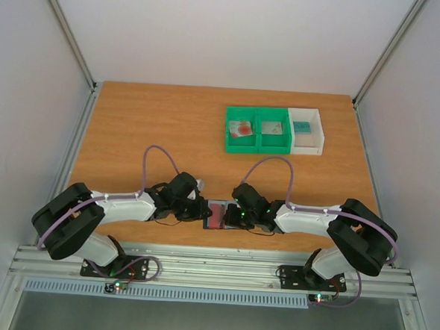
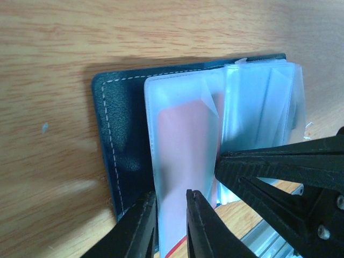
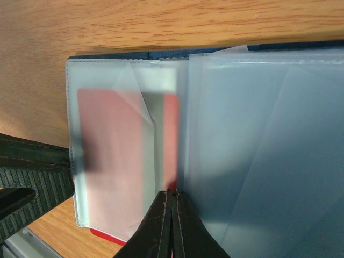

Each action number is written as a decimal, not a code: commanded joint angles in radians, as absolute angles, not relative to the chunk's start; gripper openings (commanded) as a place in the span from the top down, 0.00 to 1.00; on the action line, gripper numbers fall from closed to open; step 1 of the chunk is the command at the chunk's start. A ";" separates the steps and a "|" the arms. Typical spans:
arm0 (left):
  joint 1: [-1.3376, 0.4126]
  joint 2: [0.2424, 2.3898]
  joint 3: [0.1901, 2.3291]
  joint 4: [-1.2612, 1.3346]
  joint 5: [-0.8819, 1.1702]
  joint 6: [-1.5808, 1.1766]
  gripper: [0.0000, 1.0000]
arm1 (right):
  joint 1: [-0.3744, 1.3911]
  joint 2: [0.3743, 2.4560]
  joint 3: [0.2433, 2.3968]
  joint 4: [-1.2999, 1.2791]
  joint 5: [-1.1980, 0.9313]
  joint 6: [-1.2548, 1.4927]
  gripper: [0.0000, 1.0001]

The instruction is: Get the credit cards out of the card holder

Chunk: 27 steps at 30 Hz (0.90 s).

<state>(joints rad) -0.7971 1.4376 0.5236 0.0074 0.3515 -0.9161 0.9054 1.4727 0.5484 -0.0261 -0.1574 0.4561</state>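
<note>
Navy card holder (image 1: pixel 215 215) lies open and flat on the wooden table (image 1: pixel 148 123), directly between the two grippers

- Left gripper (image 1: pixel 200 209) sits at the card holder's left side; right gripper (image 1: pixel 230 214) at its right side
- Clear frosted sleeves (image 2: pixel 258 113) fan out from the card holder's spine; the navy cover (image 2: pixel 115 134) with pale stitching shows beneath them
- Red card (image 3: pixel 107 156) is inside the outermost sleeve, with a red corner showing just past the sleeve's lower rim
- Left gripper: fingers (image 2: pixel 137 231) stand a little apart, tips over the card holder's near edge, straddling the sleeve with the red card. Nothing visibly clamped
- Right gripper: fingers (image 3: pixel 161 231) are pressed tight together at the card holder's near edge, where the card sleeve meets the next leaves. A sliver of pink shows between the pads; cannot tell whether it is card or sleeve
- Green bins (image 1: pixel 258 130) and a white bin (image 1: pixel 306 131) stand well apart from the card holder, beyond it and to its right
- Small flat items lie in those bins, too small to identify
</note>
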 commanded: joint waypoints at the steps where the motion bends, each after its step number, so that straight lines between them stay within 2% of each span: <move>1: -0.797 1.453 0.545 0.038 0.350 -0.914 0.85 | 0.914 1.480 0.526 -0.055 -0.127 0.466 0.99; 6: -0.797 1.458 0.543 0.052 0.360 -0.917 0.90 | 0.914 1.478 0.524 -0.055 -0.126 0.468 0.99; 11: -0.798 1.452 0.545 0.057 0.371 -0.917 1.00 | 0.914 1.479 0.523 -0.054 -0.127 0.468 0.99; 16: -0.798 1.426 0.548 0.053 0.381 -0.924 0.98 | 0.914 1.480 0.522 -0.047 -0.131 0.469 0.99; 21: -0.798 1.401 0.559 0.035 0.382 -0.930 0.89 | 0.914 1.480 0.517 -0.035 -0.133 0.472 0.99; 27: -0.802 1.388 0.568 0.026 0.387 -0.930 0.92 | 0.914 1.479 0.515 -0.034 -0.134 0.472 0.99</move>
